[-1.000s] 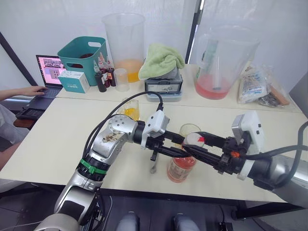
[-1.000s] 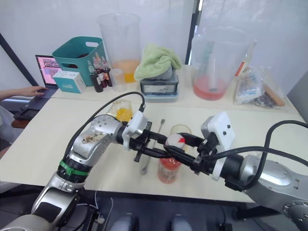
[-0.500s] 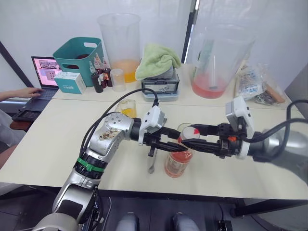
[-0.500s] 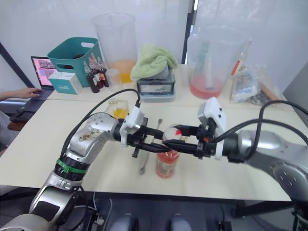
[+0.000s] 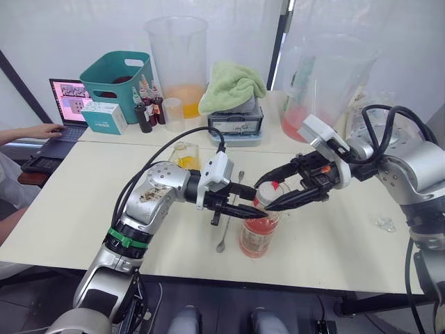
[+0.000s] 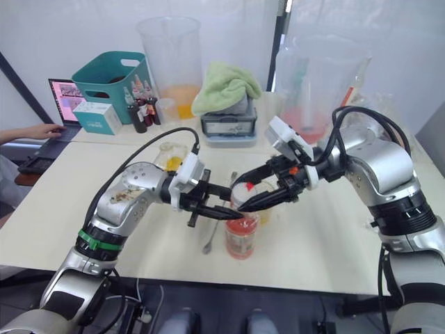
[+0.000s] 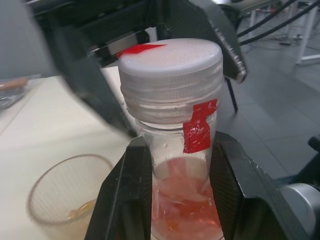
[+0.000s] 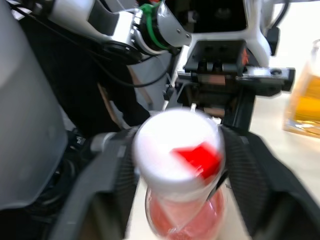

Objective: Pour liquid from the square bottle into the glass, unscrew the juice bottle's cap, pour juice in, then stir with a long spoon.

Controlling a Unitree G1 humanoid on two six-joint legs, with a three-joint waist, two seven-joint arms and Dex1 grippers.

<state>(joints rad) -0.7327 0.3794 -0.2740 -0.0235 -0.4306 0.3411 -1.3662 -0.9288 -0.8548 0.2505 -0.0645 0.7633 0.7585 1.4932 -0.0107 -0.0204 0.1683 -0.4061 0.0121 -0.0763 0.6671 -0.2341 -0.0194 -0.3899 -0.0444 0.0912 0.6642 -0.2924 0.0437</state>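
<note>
Juice bottle (image 5: 260, 233) neck clamped, cap (image 7: 170, 69) straddled

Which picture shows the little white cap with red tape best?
The left wrist view: the white screw cap with red tape is close and sharp there. The right wrist view shows it blurred from above; in the eye views it is tiny.
</note>
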